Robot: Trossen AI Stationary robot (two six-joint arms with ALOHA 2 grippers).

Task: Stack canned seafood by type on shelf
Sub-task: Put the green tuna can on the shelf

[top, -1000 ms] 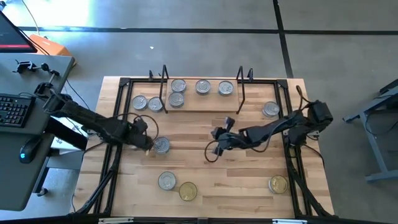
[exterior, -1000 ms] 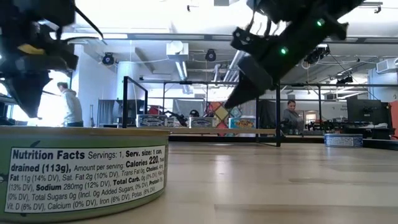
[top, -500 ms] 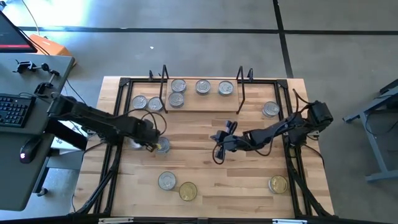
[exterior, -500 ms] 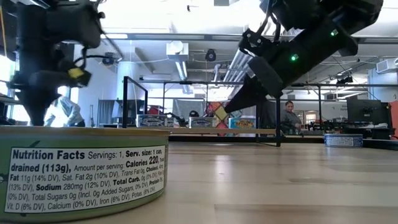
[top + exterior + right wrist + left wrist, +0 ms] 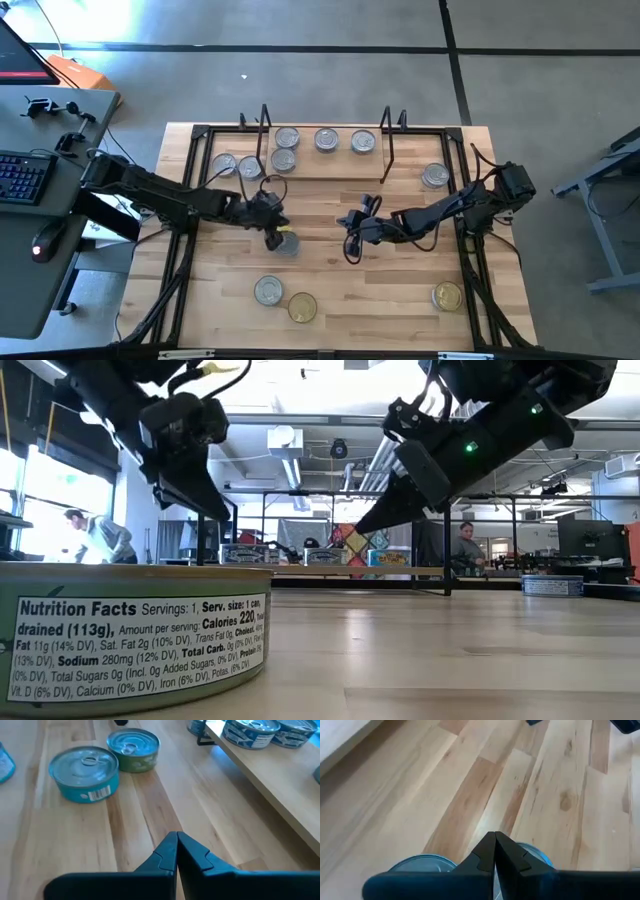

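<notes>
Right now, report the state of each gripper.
Left gripper: jaws closed, gripping nothing; a silver-lidded tin sits just beyond them.
Right gripper: jaws closed, empty.

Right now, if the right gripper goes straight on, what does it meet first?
Probably bare table top: the right gripper points between a green-sided tin and the shelf; depth unclear.

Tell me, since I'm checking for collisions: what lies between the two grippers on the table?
High view: only bare table separates the left gripper, over a tin, from the right gripper.
</notes>
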